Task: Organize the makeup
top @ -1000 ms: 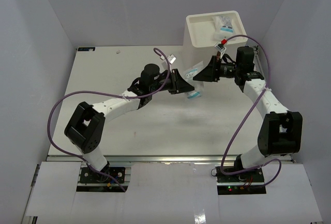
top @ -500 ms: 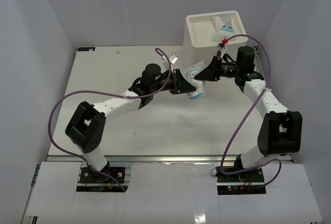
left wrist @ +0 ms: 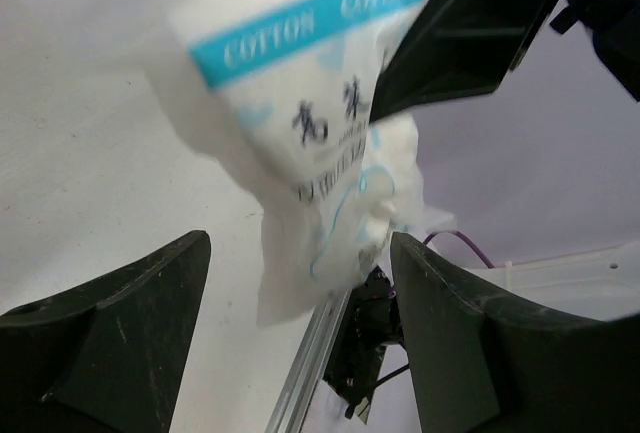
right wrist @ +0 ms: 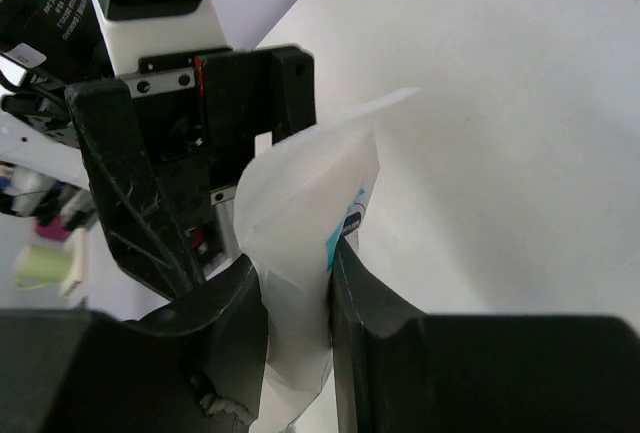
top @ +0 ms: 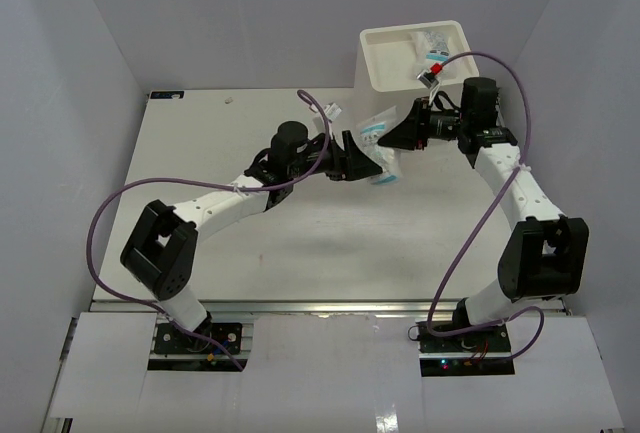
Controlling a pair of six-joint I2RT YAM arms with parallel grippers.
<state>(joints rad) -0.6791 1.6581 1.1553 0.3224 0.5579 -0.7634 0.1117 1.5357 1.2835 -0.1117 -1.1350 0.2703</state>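
Where teal band [left wrist: 310, 18] reads COTTON, packet [left wrist: 335, 158] pinched in right claw [right wrist: 297, 288]

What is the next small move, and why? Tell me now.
Probably draw the left tool back a little: its jaws stand wide apart on either side of the cotton packet, while the right tool pinches that packet's edge. Clearing away would let the right arm carry it toward the white box.

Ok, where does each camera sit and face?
Top external: above and behind the arms, looking down on the white table; both arms show whole.
Left wrist: looks along the open left hand at a clear blue-and-white printed plastic packet.
Right wrist: looks along the right hand, shut on that packet.
All three share the packet.
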